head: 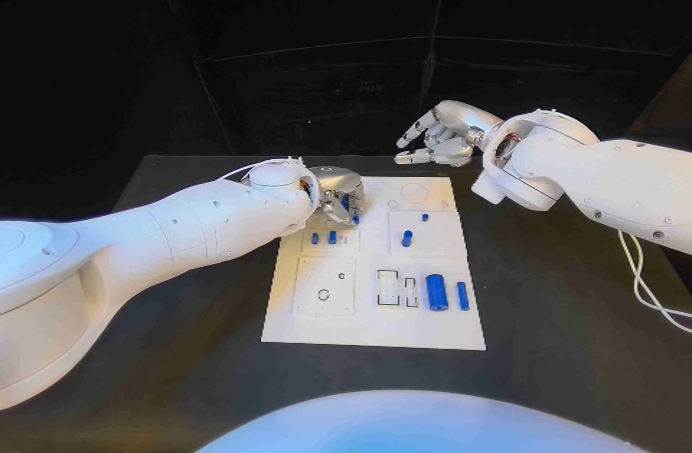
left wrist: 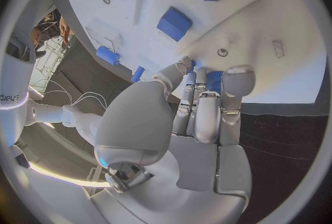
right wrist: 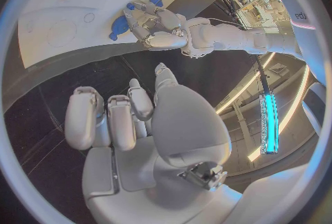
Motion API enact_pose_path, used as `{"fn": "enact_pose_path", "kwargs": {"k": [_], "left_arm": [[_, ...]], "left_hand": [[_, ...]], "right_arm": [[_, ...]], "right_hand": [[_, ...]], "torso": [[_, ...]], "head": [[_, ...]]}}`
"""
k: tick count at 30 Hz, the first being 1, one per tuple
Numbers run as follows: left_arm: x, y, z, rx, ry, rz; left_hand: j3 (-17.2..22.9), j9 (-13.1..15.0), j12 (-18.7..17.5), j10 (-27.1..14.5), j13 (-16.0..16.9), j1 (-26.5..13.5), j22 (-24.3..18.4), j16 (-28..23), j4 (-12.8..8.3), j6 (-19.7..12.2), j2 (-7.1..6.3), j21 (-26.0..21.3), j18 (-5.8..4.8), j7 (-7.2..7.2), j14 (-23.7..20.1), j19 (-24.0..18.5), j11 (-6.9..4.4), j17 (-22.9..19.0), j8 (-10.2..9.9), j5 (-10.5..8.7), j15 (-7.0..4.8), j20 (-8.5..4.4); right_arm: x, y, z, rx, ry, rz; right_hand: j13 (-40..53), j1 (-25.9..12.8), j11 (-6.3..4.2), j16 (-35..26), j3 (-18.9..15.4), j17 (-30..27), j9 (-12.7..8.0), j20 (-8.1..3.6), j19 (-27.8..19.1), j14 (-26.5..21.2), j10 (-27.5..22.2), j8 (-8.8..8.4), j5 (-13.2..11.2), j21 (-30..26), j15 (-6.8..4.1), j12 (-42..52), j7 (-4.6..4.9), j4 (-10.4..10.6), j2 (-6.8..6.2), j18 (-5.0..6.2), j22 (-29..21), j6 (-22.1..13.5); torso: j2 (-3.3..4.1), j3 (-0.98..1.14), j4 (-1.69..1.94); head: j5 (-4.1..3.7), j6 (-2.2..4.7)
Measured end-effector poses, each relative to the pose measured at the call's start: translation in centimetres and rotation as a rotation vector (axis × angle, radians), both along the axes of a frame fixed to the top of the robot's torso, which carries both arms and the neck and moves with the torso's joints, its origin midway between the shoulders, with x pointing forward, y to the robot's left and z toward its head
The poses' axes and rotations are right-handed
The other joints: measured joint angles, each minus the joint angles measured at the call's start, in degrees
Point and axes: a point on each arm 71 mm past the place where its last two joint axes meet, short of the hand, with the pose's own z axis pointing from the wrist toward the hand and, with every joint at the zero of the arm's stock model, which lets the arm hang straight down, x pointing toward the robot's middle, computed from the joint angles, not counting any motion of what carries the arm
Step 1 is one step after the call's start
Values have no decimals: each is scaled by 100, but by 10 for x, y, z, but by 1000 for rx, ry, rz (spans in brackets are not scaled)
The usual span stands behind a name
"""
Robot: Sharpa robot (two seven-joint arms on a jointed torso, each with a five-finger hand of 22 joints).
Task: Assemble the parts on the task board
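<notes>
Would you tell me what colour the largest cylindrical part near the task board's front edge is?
Blue; the cylindrical part on the white task board shows best in the head view.

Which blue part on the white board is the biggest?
The fat blue cylinder in the board's near right area, between a white slot and a thin blue pin; the other blue parts are slimmer or shorter.

Both arms were smooth glossy white shells with rounded segments; left arm [head: 159, 238] entered from frame left, right arm [head: 606, 178] from upper right. Hands were silver metal: left hand [head: 336, 188], right hand [head: 444, 133]. Thin white cables [head: 656, 283] trailed at right edge
</notes>
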Motion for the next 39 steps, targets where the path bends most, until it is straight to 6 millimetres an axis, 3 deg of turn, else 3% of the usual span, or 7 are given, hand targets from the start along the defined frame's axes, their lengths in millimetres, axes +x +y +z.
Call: {"fn": "enact_pose_path", "kwargs": {"k": [3,5,17,29,39], "left_arm": [[0,0,0,0,0,1],[0,0,0,-1,1,1],[-2,-3,-2,-12,-2,-11],[-7,5,-3,-41,-26,-13],[-3,6,26,-143,-77,9]], "left_hand": [[12,0,-21,37,0,-22,37,0,0,28,22,27,-8,3,0,13,-10,0,0,0,0,-13],[43,0,-22,110,0,-22,75,0,0,64,22,65,-86,-23,0,20,-30,0,0,-3,0,-20],[302,23,-67,515,16,27,355,22,-80,413,189,312,-85,-100,30,92,-121,-55,6,-22,-74,-91],[374,28,-154,580,9,35,422,22,-127,436,224,342,-85,-80,10,94,-130,-81,10,-23,-94,-93],[406,27,-217,579,9,34,422,22,-159,436,223,342,-84,-80,10,93,-130,-90,-20,-23,-93,-93]], "right_arm": [[0,0,0,0,0,0],[0,0,0,0,0,1],[0,1,0,0,1,3],[1,1,0,-2,2,1],[2,-1,-1,-4,3,-5]], "right_hand": [[0,0,0,0,0,0,0,0,0,0,0,0,0,0,0,0,0,0,0,0,0,0],[0,0,0,0,0,0,0,0,0,0,0,0,0,0,0,0,0,0,0,0,0,0],[0,23,0,0,0,0,0,0,0,0,0,0,5,0,0,0,0,0,23,0,0,0],[0,23,0,0,0,0,0,0,0,0,0,0,17,0,0,0,0,0,23,0,0,0],[1,23,0,0,0,0,0,0,0,0,0,0,17,0,0,0,0,0,23,0,0,0]], "torso": [[0,0,2],[0,-1,3],[1,-2,4],[1,-3,8],[-3,-2,11]], "head": [[0,-4],[0,-7],[18,-20],[8,-5],[21,22]]}}
